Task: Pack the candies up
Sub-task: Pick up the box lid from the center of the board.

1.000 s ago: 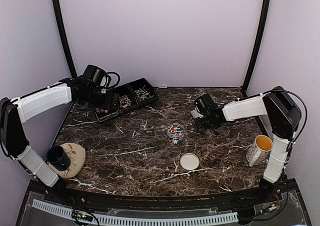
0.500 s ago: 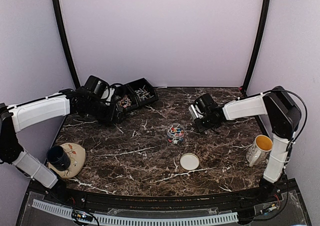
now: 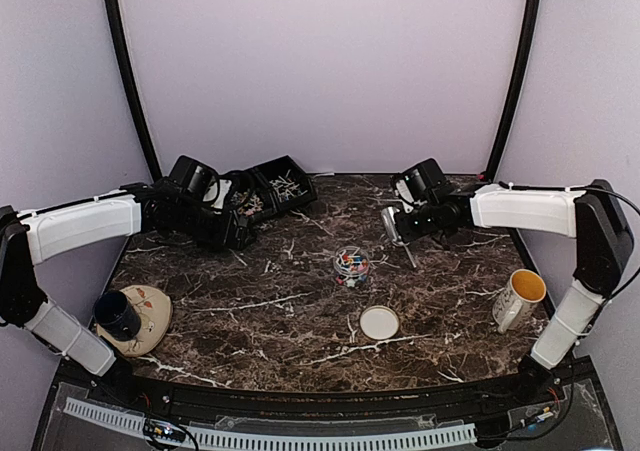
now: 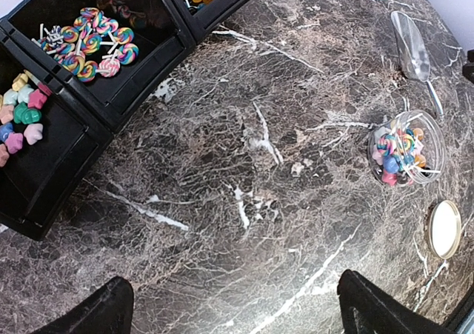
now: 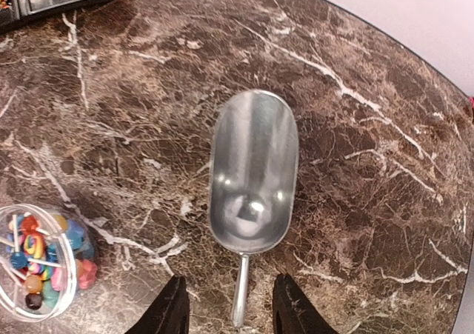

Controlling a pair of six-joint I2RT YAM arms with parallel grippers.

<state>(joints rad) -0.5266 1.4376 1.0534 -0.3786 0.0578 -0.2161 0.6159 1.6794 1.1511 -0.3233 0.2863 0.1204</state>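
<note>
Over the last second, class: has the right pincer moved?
Yes. The right pincer has pulled back from the jar, up toward the far wall in the top view. The scoop now lies in plain sight beside the jar.

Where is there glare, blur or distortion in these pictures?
Right wrist view: bright glints on the metal scoop, otherwise sharp. Left wrist view: small highlights on the clear jar, all in focus. Top view: soft even light; the black poles curve slightly, probably lens distortion.
</note>
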